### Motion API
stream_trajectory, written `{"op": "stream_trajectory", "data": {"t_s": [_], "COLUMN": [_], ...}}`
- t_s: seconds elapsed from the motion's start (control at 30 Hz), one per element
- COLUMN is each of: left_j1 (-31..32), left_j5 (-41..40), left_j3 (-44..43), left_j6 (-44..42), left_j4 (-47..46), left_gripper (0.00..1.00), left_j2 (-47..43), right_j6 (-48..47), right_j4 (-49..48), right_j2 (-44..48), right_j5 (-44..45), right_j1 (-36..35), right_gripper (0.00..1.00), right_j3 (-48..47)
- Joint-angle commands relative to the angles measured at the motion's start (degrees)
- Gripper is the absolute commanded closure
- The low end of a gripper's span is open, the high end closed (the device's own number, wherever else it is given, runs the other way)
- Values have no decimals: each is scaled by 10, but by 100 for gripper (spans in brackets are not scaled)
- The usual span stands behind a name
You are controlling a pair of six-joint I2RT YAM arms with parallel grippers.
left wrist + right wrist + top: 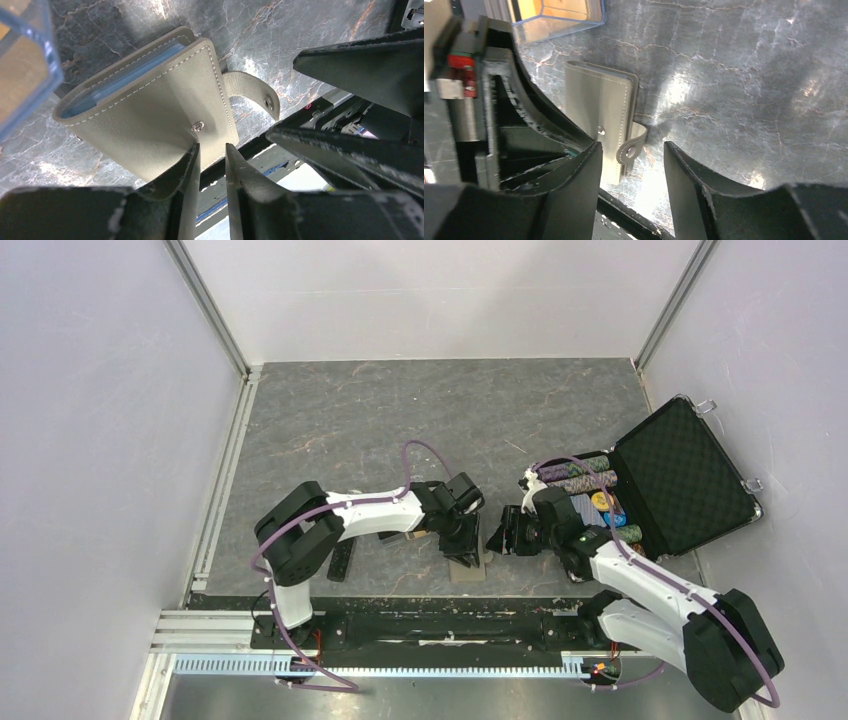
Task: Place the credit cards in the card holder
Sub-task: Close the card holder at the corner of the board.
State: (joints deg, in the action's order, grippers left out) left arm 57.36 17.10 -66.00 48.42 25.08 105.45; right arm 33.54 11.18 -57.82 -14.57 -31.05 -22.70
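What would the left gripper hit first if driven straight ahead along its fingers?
The card holder: the left gripper points at its near edge, beside the snap stud. Whether they touch is unclear from this view.

Top looks down; wrist views (close) share card holder [150, 110].

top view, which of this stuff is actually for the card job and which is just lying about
For the job:
- card holder, folded shut, strap unsnapped
- no credit cards clearly in view

Lying about:
- open chip case
- poker chips in it
- clear box, orange-tan contents; cannot tell whether they are cards
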Motion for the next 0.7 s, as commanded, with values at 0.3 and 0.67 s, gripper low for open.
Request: {"op": "stream_trajectory", "data": {"t_s": [0.3, 0.67], "left_j1": [2, 2], "left_j5": [-46, -45], "left_j3": [-14, -3], "left_j6": [-23, -27], "left_j4": [51, 21], "left_gripper": [97, 88], "left_j2": [20, -17], "right_j6": [-17, -22], "right_j4": [-154, -213], "right_j2": [-62, -188], "right_j5": [-90, -110], "right_j1": [7, 8], "right_gripper": [63, 88], "right_j3": [-5, -19]}}
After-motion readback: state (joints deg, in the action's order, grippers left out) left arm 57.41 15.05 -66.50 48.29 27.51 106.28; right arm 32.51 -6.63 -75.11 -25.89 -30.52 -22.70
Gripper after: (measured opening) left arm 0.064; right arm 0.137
